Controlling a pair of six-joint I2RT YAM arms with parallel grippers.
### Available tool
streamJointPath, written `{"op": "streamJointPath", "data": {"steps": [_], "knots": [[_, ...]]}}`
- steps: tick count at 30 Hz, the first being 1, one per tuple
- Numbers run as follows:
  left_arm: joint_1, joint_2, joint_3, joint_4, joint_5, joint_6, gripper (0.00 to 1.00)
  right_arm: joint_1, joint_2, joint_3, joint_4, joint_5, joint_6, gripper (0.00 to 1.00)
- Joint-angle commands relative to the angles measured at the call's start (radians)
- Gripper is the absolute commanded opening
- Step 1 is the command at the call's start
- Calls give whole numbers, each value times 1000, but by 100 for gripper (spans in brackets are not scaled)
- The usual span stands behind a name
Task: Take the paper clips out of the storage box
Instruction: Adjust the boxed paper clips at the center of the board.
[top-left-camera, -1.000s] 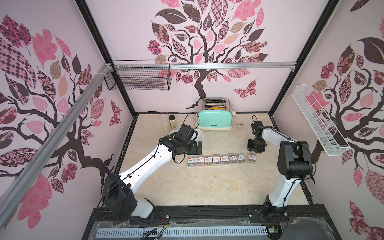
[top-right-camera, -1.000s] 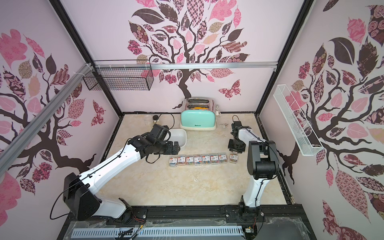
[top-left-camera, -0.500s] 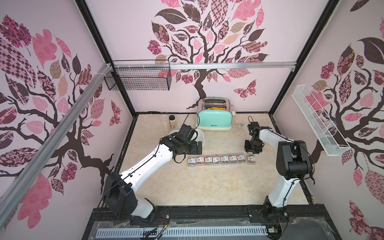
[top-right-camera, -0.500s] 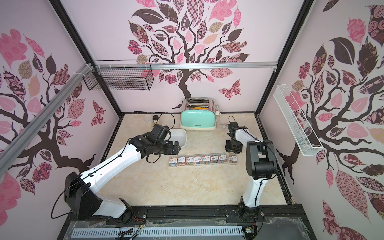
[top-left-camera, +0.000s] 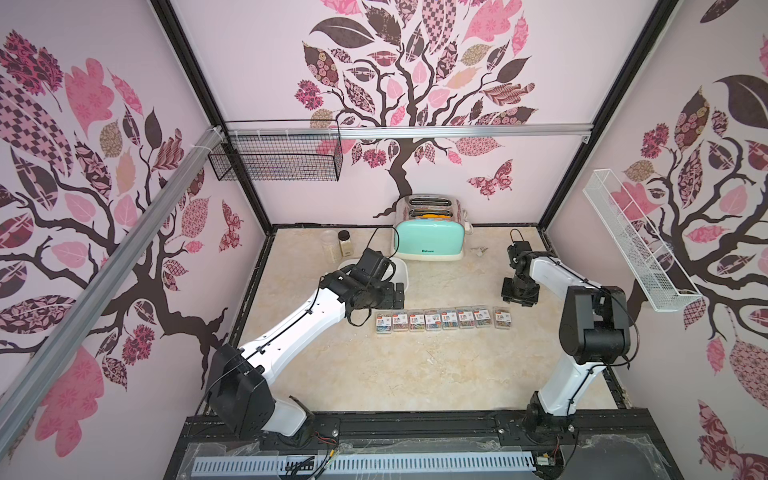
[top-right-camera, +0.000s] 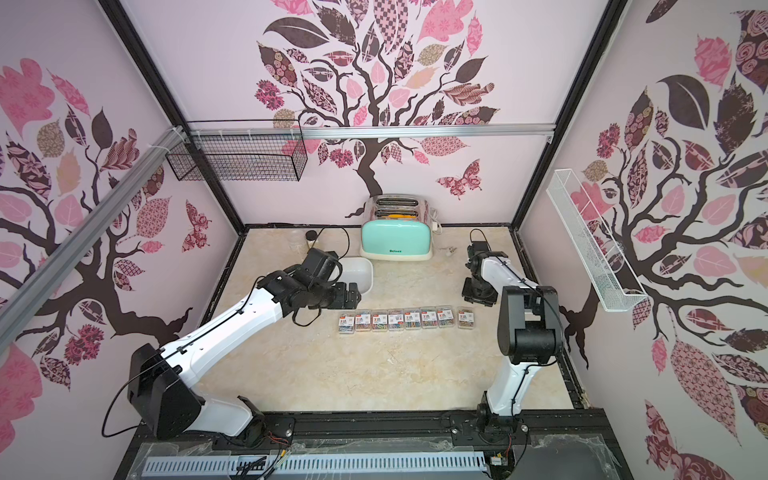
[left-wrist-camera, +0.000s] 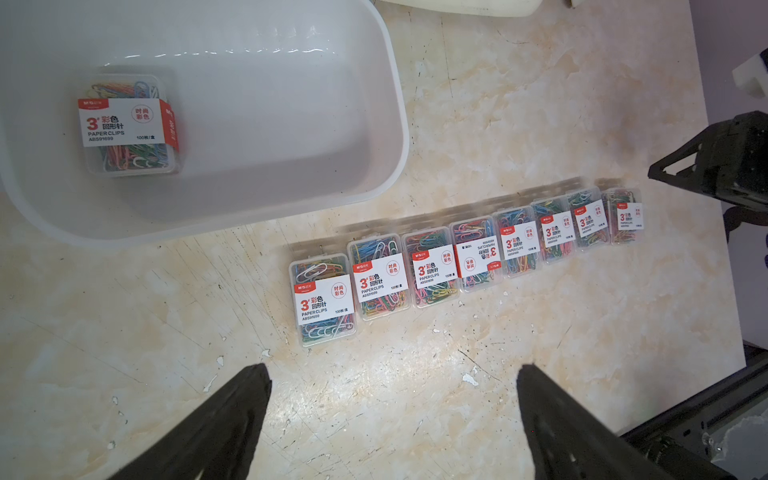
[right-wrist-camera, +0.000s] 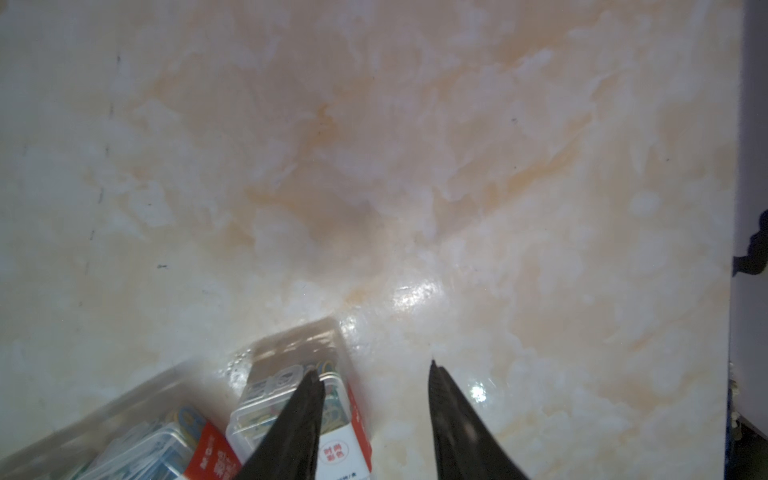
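Several paper clips cases lie in a row on the table. One more case lies inside the white storage box. My left gripper hangs open and empty between the box and the row's left end. My right gripper sits just behind the row's right end, its jaws apart with bare table between them. The end case lies beside one finger.
A mint-green toaster stands at the back, with two clear jars to its left. A black wire basket hangs on the back wall and a white one on the right wall. A small object lies beside the toaster.
The right gripper shifted slightly sideways and back behind the row's right end. The left arm has not moved.
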Motion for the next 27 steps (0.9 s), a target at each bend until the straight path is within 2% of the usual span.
{"op": "streamJointPath", "data": {"steps": [1, 18, 27], "knots": [[6, -1, 14, 18, 6, 11, 98, -21, -40, -33, -21, 43, 39, 45], [5, 10, 18, 16, 16, 30, 98, -7, -88, -116, -14, -27, 66, 44], [6, 25, 25, 19, 19, 34, 98, 14, -76, -107, -6, -34, 70, 44]]}}
